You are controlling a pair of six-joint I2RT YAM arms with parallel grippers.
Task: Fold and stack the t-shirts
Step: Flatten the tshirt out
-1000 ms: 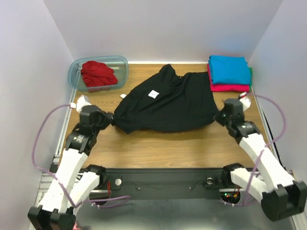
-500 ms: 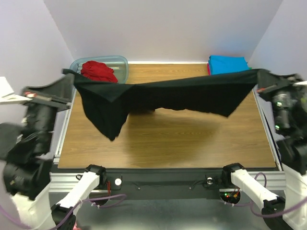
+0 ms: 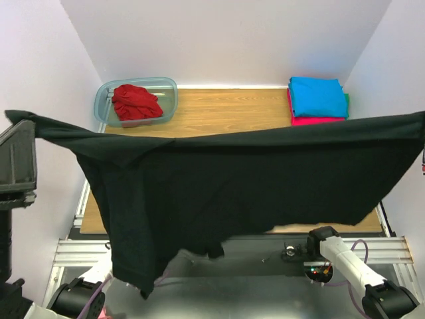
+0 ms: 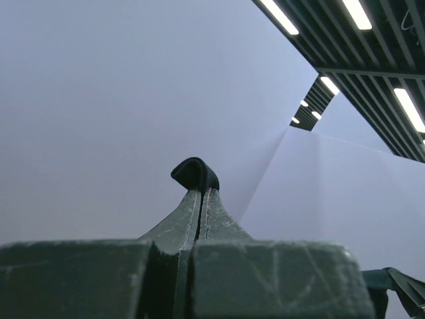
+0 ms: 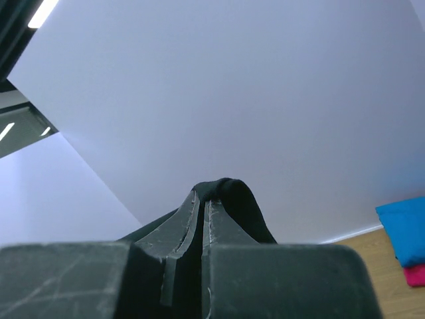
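My left fingers (image 4: 199,197) were clamped tight on one corner of the black shirt (image 3: 252,179), and a small tuft of the cloth stuck out past their tips against the pale wall. My right fingers (image 5: 198,199) were pressed together in the same way on the opposite corner, with a rounded fold of black cloth bulging over their tips. From overhead, the shirt hung stretched between my two arms, lifted well clear of the wooden surface (image 3: 226,109). Its top edge ran nearly level from the left side of the view to the right, dipping a little in the middle. The body hung down like a curtain and hid the near part of the surface. The hem was uneven, and the left side dropped lowest, down to the front rail. Behind the shirt, at the far left corner of the surface, stood a clear plastic tub (image 3: 170,84) with the red shirt (image 3: 136,101) crumpled inside it. At the far right corner the blue shirt (image 3: 317,95) lay folded on top of the folded pink shirt (image 3: 319,121). The pink one showed only along the near and left edges of that small stack.
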